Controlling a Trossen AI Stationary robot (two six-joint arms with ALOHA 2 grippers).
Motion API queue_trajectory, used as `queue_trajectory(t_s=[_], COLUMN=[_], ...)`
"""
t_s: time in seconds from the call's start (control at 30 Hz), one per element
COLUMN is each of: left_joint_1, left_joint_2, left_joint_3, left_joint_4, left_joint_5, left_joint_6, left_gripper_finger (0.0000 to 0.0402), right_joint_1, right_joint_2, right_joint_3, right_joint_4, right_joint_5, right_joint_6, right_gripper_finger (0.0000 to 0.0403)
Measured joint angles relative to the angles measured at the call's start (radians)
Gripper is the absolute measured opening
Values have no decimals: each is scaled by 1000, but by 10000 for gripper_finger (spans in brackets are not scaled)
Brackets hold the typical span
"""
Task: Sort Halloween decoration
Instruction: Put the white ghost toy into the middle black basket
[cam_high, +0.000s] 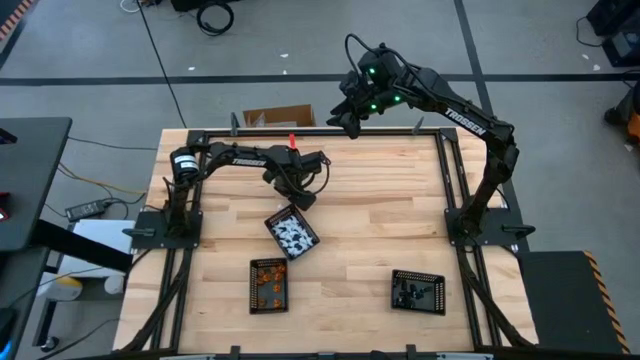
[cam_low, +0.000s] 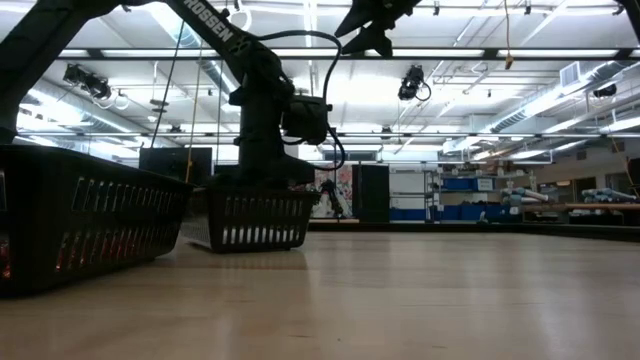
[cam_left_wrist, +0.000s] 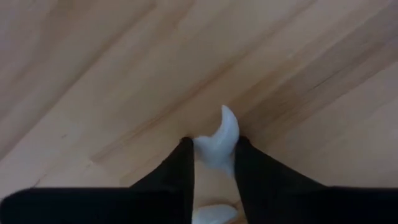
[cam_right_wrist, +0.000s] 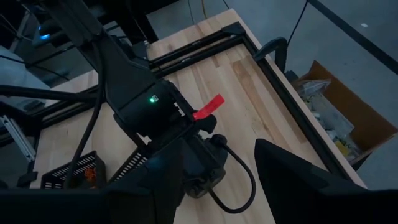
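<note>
A small white curved Halloween decoration piece (cam_left_wrist: 222, 127) is at the wooden table (cam_high: 380, 230), just beyond the middle tray's far side. My left gripper (cam_left_wrist: 214, 148) points down at it and is closing on it; in the high view the gripper (cam_high: 300, 196) hides the piece. Another white bit (cam_left_wrist: 211, 214) shows farther back between the fingers. My right gripper (cam_right_wrist: 217, 186) hangs open and empty high over the table's far edge (cam_high: 345, 120). My left gripper is closing its two fingers around the white piece's wider lower part (cam_left_wrist: 205, 149), coming from above and pointing down. The piece's pointed curved tip (cam_left_wrist: 227, 117) sticks out past the fingertips. It is at the table top; I cannot tell whether it is lifted.
Three black trays stand on the table: one with white and black pieces (cam_high: 292, 232) in the middle, one with orange pieces (cam_high: 268, 284) near the front left, one with dark pieces (cam_high: 417, 291) at the front right. A cardboard box (cam_high: 280, 117) sits beyond the far edge.
</note>
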Motion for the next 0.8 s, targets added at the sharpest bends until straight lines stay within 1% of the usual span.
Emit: queue_trajectory(t_s=[0.37,0.53,0.67,0.8], left_joint_1=[23,47,62,60], left_joint_2=[-1,3,3,-13], left_joint_3=[16,68,129,179], left_joint_4=[-1,-42,-125,-186], left_joint_5=[15,21,66,97], left_joint_6=[17,58,117,183], left_gripper_finger=[7,0,0,0], right_joint_1=[0,-1,-19,-37], right_joint_2=[0,0,-14,-37], right_joint_3=[0,0,0,0], right_joint_4=[0,-8,-21,-46], right_joint_5=[1,0,2,28], right_joint_6=[-3,-8,-11,-20], right_gripper_finger=[203,203,203,203])
